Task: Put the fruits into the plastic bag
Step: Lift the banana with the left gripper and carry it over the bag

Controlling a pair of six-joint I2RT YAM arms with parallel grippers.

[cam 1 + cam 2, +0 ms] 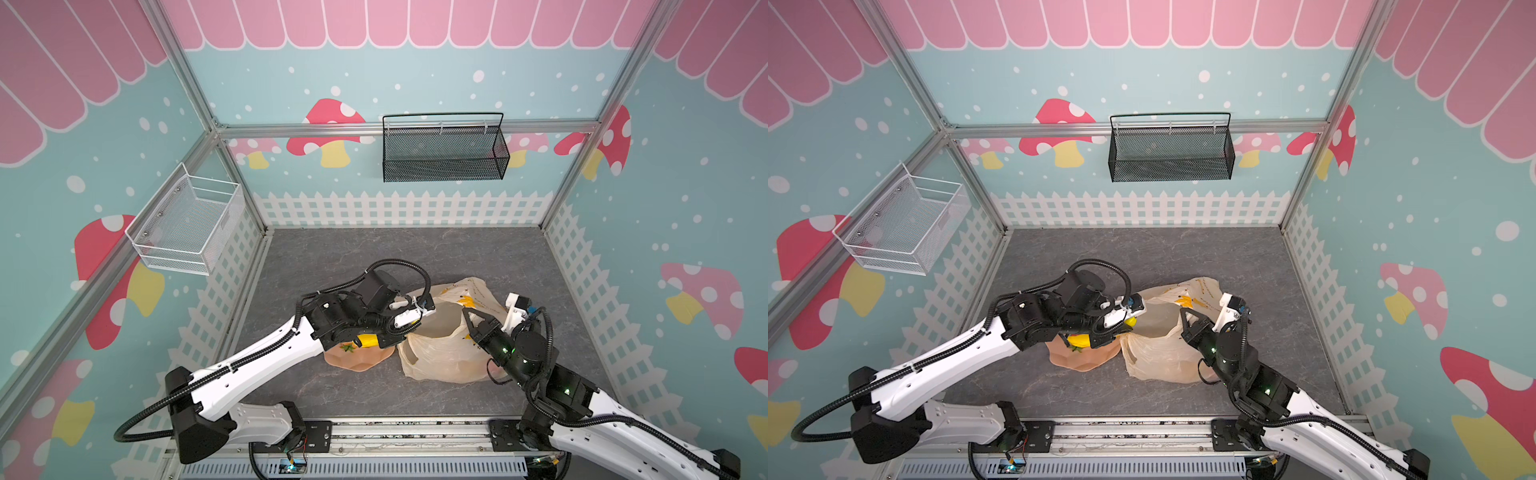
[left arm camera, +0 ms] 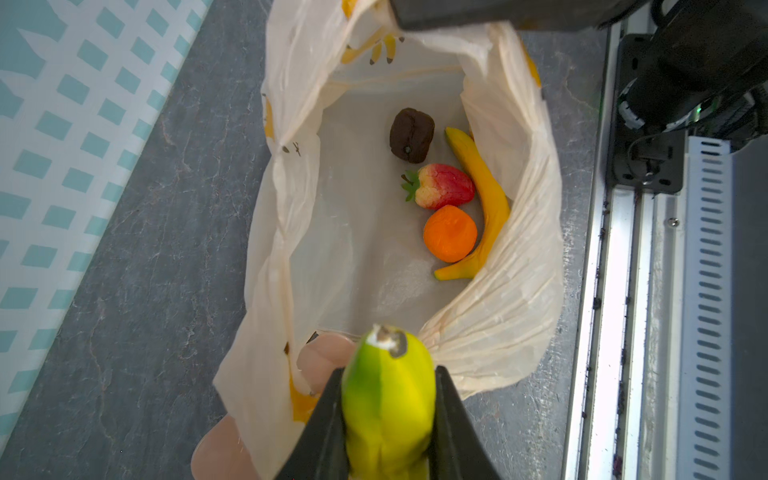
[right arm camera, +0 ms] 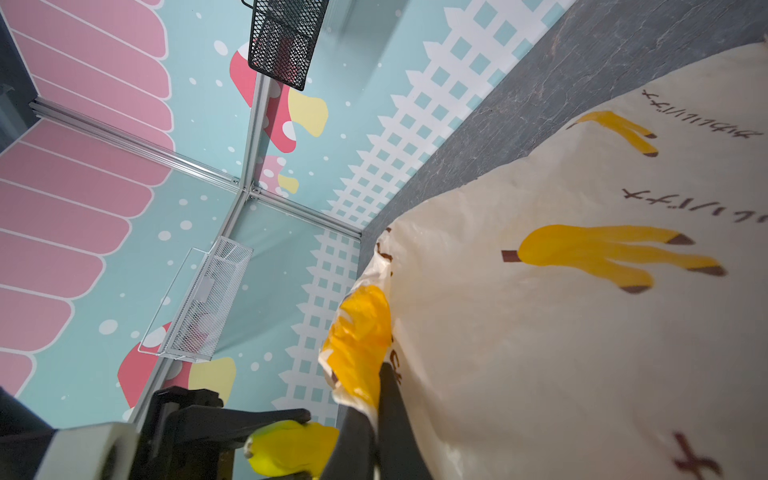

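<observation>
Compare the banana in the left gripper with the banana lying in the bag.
The held banana is greenish-yellow; the bagged banana is a deeper golden yellow. The held banana is clamped in the left gripper at the mouth of the plastic bag; the bagged banana lies loose on the bag's floor against its wall. Both are bananas.

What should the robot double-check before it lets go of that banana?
1. Grip of left claw on banana: ok.
2. Mouth of bag open: ok.
3. Hold of right claw on bag rim: ok.
4. Room inside beside strawberry and orange: ok.
5. Whole banana over the opening: cannot tell; it sits near the rim.
6. The plate emptied: not ok; fruit on it.
</observation>
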